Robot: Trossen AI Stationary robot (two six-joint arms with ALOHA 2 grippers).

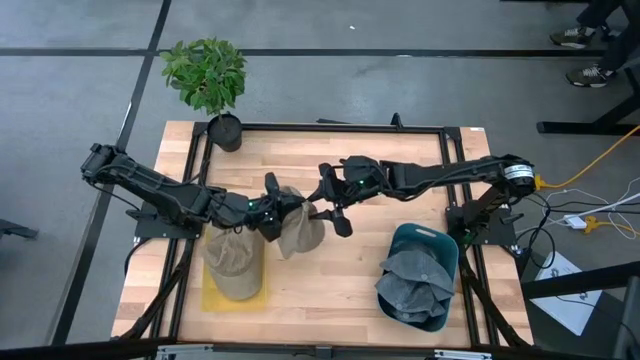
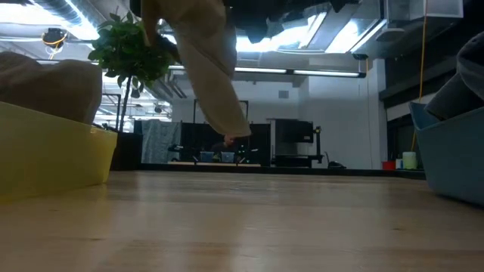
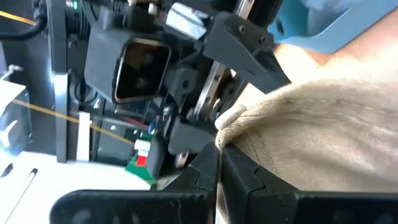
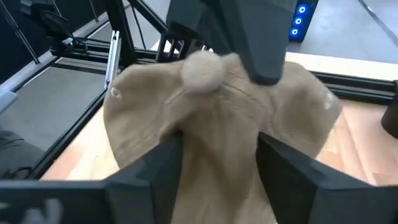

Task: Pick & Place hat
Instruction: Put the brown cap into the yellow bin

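Note:
A tan hat (image 1: pixel 300 232) hangs over the middle of the table, held by my left gripper (image 1: pixel 272 213), which reaches in from the table's left and is shut on it. My right gripper (image 1: pixel 332 213) comes from the right and is open, its two fingers (image 4: pixel 163 167) standing on either side of the hat's hanging cloth (image 4: pixel 217 137). In the low view the hat (image 2: pixel 215 68) hangs clear of the tabletop. A second tan hat (image 1: pixel 235 262) rests crown up on a yellow tray (image 1: pixel 215 298) at the front left. My left gripper pinches a bunched edge of the tan hat (image 3: pixel 235 122) between its two shut fingers (image 3: pixel 249 180), coming about level from the table's left. The hat hangs below the fingers, slack and clear of the table. My right gripper's open fingers flank the hat; I cannot tell whether they touch it.
A blue bin (image 1: pixel 440 245) with grey hats (image 1: pixel 415 285) stands at the front right. A potted plant (image 1: pixel 208 75) stands at the far left corner. The table's black frame (image 1: pixel 330 127) runs along its edges. Bare wood lies between the tray and the bin.

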